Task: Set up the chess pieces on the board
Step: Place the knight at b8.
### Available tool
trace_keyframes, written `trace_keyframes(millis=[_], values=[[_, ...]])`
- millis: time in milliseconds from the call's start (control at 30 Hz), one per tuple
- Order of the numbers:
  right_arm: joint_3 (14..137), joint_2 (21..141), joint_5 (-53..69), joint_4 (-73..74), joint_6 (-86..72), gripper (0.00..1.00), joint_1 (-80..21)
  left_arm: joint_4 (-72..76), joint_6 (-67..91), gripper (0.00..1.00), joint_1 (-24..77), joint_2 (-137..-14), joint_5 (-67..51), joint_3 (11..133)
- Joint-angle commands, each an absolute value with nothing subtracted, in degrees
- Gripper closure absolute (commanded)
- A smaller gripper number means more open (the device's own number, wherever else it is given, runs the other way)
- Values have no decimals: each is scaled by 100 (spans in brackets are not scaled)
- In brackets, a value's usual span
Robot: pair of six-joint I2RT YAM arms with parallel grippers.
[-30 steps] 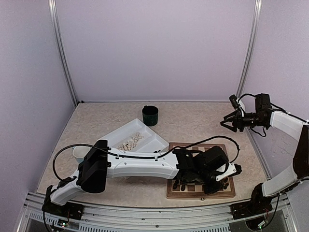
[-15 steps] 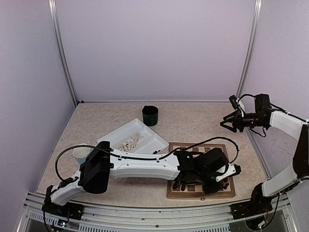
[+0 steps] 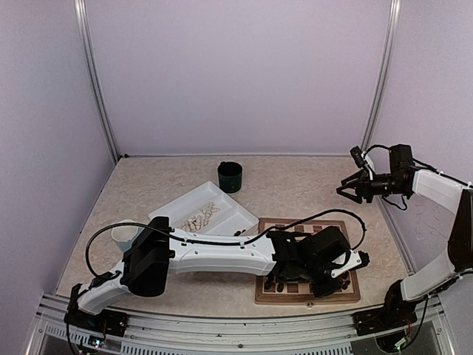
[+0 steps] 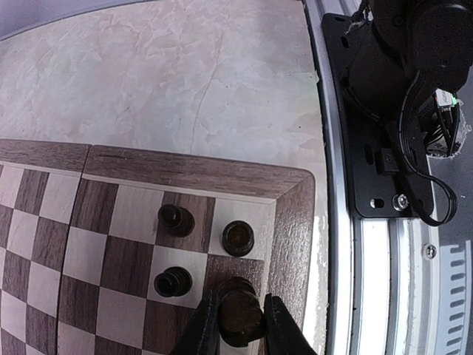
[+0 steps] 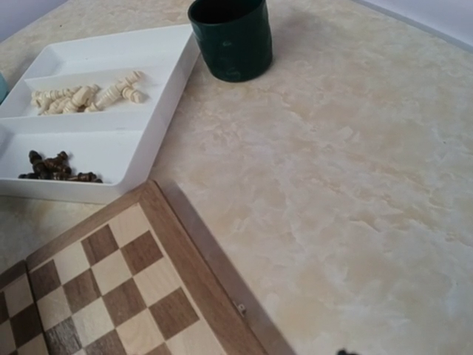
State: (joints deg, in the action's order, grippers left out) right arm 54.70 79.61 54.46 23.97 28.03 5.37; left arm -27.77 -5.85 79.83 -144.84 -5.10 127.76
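Between the fingers (image 4: pixel 207 325) of the left tool (image 4: pixel 240 302): one dark piece (image 4: pixel 240 314), upright, on a dark square in the outermost file of the board (image 4: pixel 185 171), one square back from the corner. Clamped from both sides, pads against its flanks; base on the wood or just above it, cannot tell which.

Straight ahead of that tool, on the cream corner square: a second piece (image 4: pixel 238 237), dark, upright. Ahead and to the left, on a dark square: a third piece (image 4: pixel 175 219). Directly left of the fingertips, on a cream square: a fourth piece (image 4: pixel 172 282). All three apart from each other and from the tool.

Past the board's edge, ahead and to the right of the tool: bare marbled tabletop (image 4: pixel 185 66), then a metal rail and the right arm's base (image 4: pixel 399 89).

Well off to the right and raised above the tabletop: the right tool (image 3: pixel 349 186), fingers spread, nothing between them, far from the board.

Ahead and left in its wrist view: a white tray (image 5: pixel 159 111), just beside the board's far corner, with pale pieces (image 5: pixel 81 96) heaped in the farther compartment and a dark heap (image 5: pixel 55 168) in the nearer one. Just beside the tray's far right corner: a green cup (image 5: pixel 230 37), upright.

Beside the left arm's elbow, seen from above: a pale cup (image 3: pixel 124 235).
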Motion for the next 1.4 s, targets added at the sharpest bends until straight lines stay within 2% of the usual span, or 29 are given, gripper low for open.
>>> trace_keyframes(millis=[0,767,967,1367], values=[[5482,7979,5582,2503,2865,43,527,-2696,-563,78,8005,-14608,-475,12938],[5507,7983,5649,2552,2892,43,524,-2562,-589,70,8007,-14478,-453,12913],[5507,7971,5668,2540,2868,43,527,-2241,-624,64,8007,-14166,-602,12555],[5494,7935,5669,2546,2874,43,521,-2480,-561,64,8016,-14475,-648,12902]])
